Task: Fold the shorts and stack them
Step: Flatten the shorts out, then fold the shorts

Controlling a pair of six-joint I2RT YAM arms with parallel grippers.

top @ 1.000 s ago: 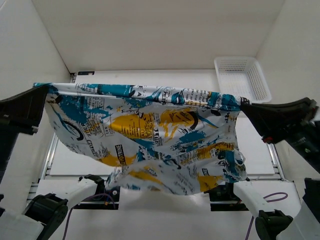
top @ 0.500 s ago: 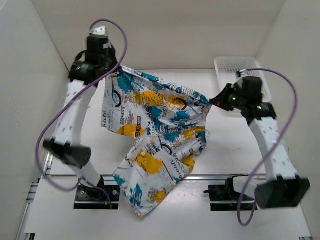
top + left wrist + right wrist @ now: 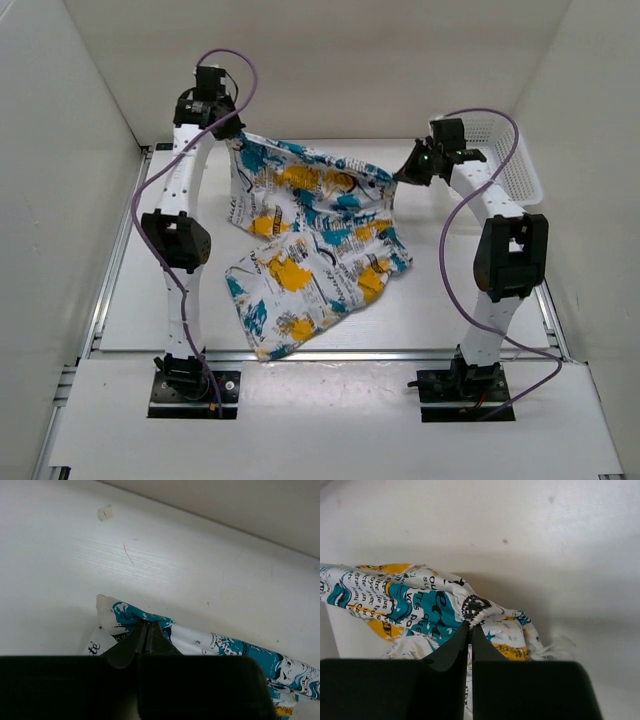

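Top external view: the left claw [image 3: 232, 133], at about ten o'clock, is clenched on one upper corner of the shorts [image 3: 310, 235]. The cloth sags from there, and its lower half lies rumpled on the surface [image 3: 140, 290] near centre. The right claw [image 3: 405, 176], at two o'clock, pinches the other corner. I judge the fabric light and limp (corners are the sensible holds). Only the wrist views show each pinch biting right at the edge; only overhead shows the trailing legs.
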